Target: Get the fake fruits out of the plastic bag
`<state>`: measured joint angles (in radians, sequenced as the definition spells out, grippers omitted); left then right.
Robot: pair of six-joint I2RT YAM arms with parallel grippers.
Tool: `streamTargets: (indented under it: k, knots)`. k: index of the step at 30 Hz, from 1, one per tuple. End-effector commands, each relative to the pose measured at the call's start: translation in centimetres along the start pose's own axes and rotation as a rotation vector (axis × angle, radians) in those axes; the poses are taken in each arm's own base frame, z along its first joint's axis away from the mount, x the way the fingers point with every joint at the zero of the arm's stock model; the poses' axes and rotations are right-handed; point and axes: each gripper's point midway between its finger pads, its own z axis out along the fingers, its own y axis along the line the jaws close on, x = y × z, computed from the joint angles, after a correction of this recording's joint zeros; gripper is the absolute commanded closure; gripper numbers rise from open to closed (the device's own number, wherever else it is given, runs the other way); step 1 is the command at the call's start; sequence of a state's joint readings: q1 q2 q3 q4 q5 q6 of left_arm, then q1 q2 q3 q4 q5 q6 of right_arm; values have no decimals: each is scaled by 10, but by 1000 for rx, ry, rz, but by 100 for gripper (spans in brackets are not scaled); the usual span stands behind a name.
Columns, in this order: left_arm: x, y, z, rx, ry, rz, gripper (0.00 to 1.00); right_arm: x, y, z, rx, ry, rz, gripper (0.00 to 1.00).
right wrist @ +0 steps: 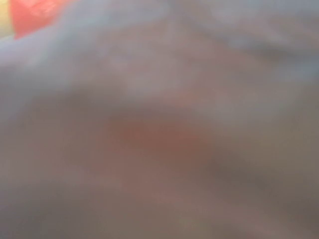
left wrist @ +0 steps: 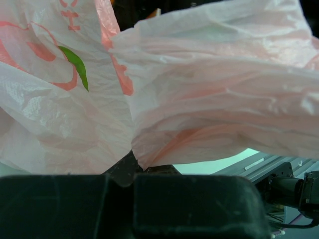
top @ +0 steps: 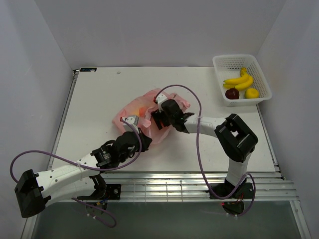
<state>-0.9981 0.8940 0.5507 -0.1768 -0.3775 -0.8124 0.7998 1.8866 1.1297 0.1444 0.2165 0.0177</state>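
Observation:
The pink plastic bag [top: 142,112] lies crumpled in the middle of the table. It fills the left wrist view [left wrist: 199,99]. My left gripper [top: 131,122] is at the bag's near left edge, and its jaws [left wrist: 133,169] are closed on a fold of the film. My right gripper [top: 157,119] reaches into the bag's mouth from the right. Its open fingers show in the bag's mouth, and the right wrist view is a blur of pink. An orange-red fruit [right wrist: 32,12] shows at that view's top left corner. An orange shape [top: 143,110] shows through the bag.
A white lattice basket [top: 219,62] stands at the back right. It holds a yellow banana bunch [top: 239,81], a dark red fruit [top: 232,93] and a yellow fruit [top: 251,92]. White walls enclose the table on three sides.

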Motion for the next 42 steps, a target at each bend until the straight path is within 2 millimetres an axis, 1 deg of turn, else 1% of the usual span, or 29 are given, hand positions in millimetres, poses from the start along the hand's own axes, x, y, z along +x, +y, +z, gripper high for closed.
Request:
streamTargets:
  k: [1, 2, 4, 5, 6, 9, 10, 13, 14, 16, 17, 19, 20, 21, 22, 23, 24, 25, 26, 27, 28, 29, 30, 31, 33, 34, 39, 40, 42]
  knots:
    - [-8, -4, -3, 14, -30, -8, 100, -47, 7, -41, -56, -131, 14, 53]
    - [-8, -4, -3, 12, -30, -10, 100, -63, 13, -62, -102, -180, 21, 54]
    - [-8, -4, -3, 10, -34, -14, 100, -62, 21, -83, -157, -190, 46, 58]
    - [-9, -3, -3, 8, -37, -17, 100, -77, 27, -107, -213, -243, 53, 59]
    - [-9, -3, -3, 8, -39, -19, 100, -71, 28, -117, -226, -235, 56, 60]
    - [-13, -7, -4, 19, -49, -27, 100, -89, 35, -165, -308, -316, 55, 61]
    - [-13, -7, -3, 20, -50, -26, 100, -103, 33, -188, -321, -376, 46, 61]
    - [-18, -11, -4, 30, -62, -30, 100, -132, 18, -228, -282, -478, 39, 62]
    - [-20, -14, -5, 36, -66, -31, 100, -133, 11, -234, -261, -476, 43, 62]
    - [-23, -16, -5, 42, -71, -29, 100, -149, -17, -251, -184, -521, 71, 62]
    - [-25, -18, -6, 44, -74, -28, 100, -154, -44, -254, -116, -534, 94, 62]
    - [-27, -20, -7, 53, -76, -23, 100, -158, -80, -255, -29, -542, 123, 63]
    - [-27, -20, -7, 56, -75, -21, 100, -160, -118, -259, 65, -552, 153, 63]
    - [-28, -22, -8, 62, -76, -20, 100, -159, -137, -259, 112, -548, 155, 63]
    - [-28, -21, -8, 62, -77, -15, 100, -154, -157, -249, 157, -518, 168, 64]
    - [-28, -22, -9, 63, -78, -13, 100, -154, -193, -256, 240, -520, 201, 64]
    - [-29, -22, -9, 65, -79, -8, 100, -151, -212, -253, 279, -507, 219, 64]
    - [-29, -22, -10, 65, -77, -1, 100, -140, -234, -237, 315, -461, 247, 64]
    - [-28, -22, -10, 67, -73, 3, 100, -128, -273, -241, 411, -440, 290, 64]
    - [-28, -23, -11, 72, -73, 4, 100, -130, -295, -243, 459, -441, 312, 65]
    - [-28, -22, -11, 74, -73, 6, 100, -113, -316, -221, 468, -384, 359, 65]
    - [-28, -22, -12, 76, -73, 9, 100, -98, -350, -226, 532, -367, 408, 66]
    - [-28, -22, -12, 75, -75, 10, 100, -101, -367, -227, 553, -377, 425, 66]
    - [-29, -22, -13, 74, -76, 11, 100, -84, -384, -211, 565, -333, 464, 65]
    - [-29, -21, -13, 73, -79, 10, 100, -75, -414, -212, 621, -321, 486, 63]
    - [-29, -21, -13, 72, -78, 13, 100, -58, -427, -199, 647, -278, 502, 62]
    - [-29, -21, -12, 75, -83, 7, 100, -24, -469, -183, 695, -214, 547, 51]
    - [-28, -21, -12, 75, -81, 11, 100, -14, -475, -176, 706, -194, 562, 34]
    - [-27, -22, -12, 83, -76, 12, 100, -9, -488, -177, 720, -197, 577, 13]
